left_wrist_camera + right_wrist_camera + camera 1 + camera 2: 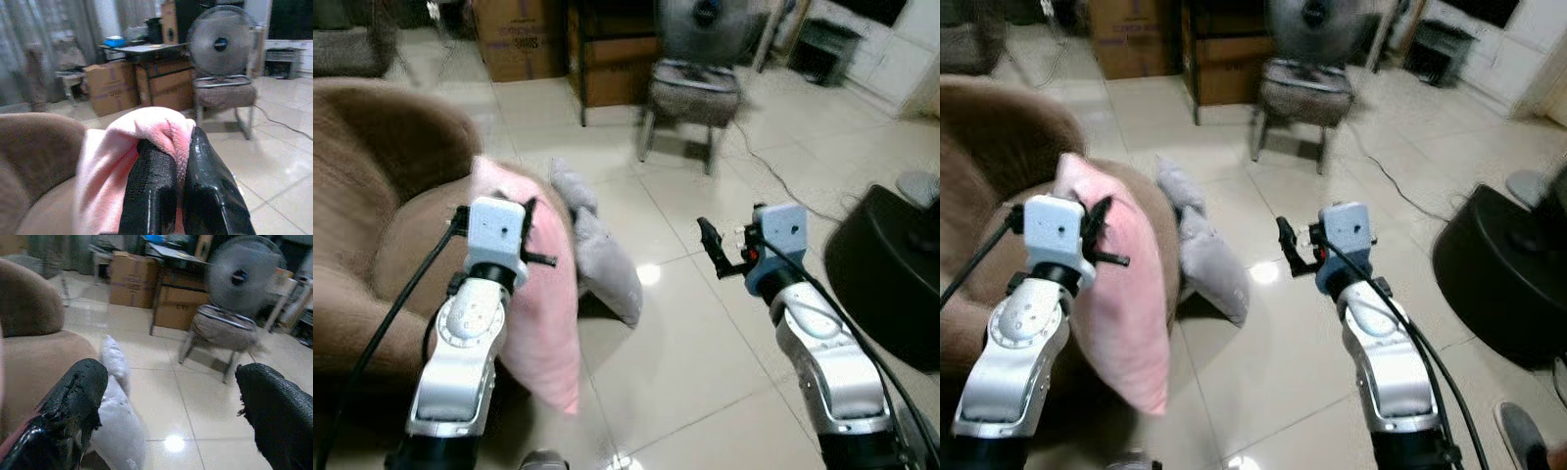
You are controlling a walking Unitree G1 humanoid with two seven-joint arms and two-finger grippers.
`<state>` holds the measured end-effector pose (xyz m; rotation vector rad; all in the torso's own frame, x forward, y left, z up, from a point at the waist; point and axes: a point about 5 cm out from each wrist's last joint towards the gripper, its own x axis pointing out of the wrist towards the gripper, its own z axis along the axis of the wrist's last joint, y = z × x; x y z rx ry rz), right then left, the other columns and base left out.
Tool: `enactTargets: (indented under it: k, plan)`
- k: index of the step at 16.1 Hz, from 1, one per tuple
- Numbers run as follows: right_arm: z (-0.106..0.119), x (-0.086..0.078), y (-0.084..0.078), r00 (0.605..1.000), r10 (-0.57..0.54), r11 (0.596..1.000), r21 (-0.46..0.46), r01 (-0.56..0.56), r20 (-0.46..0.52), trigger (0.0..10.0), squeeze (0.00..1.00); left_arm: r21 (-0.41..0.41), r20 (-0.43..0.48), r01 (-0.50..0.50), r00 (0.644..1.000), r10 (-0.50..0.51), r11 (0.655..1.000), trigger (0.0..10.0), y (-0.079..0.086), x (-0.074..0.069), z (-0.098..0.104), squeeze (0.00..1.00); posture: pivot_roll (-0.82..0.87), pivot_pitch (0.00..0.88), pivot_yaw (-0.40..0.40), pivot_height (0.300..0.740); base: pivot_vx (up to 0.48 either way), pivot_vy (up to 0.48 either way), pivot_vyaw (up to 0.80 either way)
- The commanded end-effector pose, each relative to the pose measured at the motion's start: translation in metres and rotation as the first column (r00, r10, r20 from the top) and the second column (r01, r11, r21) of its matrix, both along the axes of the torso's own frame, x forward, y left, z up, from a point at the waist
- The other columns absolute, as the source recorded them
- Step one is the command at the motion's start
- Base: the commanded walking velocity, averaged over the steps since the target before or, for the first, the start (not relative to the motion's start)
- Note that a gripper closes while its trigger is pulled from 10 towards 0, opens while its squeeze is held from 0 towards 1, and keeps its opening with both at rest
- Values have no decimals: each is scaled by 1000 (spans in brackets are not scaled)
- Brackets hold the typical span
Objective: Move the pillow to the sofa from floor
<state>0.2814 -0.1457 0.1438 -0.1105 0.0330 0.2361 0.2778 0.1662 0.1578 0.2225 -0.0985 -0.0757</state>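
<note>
Gripping the pink pillow [546, 304] by its top edge, left gripper [168, 196] jaws clamped, hanging beside the sofa [372, 215], probably touching. Swinging over the cushion before releasing. Right gripper [171, 421] jaws apart, idling.

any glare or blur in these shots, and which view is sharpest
Left eye view: a bright glare spot on the tiled floor beside the grey pillow, overall soft focus. Right eye view: same glare, similar softness. Left wrist view: sharpest; the left claw pinching the pink pillow is crisp, the curtains blurred. Right wrist view: the open right claw's fingers look sharp, the fan hazy.
</note>
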Motion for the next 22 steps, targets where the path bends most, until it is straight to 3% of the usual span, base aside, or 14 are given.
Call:
enactTargets:
  k: [1, 4, 22]
  plan:
    - [3, 1, 5, 999, 34, 999, -1, -34, 23, 10000, 0, -3, 50, 14, 999, -14, 1000, 10000, -1, 2, 11, 0, 87, 0, -56, 740, 300, 0, 800]
    - [3, 3, 2, 999, 19, 1000, -7, -19, 31, 10000, 0, 0, 46, 14, 999, -14, 1000, 10000, -1, 3, 11, 0, 87, 0, -55, 740, 301, 0, 800]
    - [-2, 4, -2, 1000, 19, 999, -41, -18, 24, 10000, 0, -4, 30, 47, 998, -47, 999, 10000, -6, 6, 6, 0, 79, 0, -57, 740, 303, 0, 0]
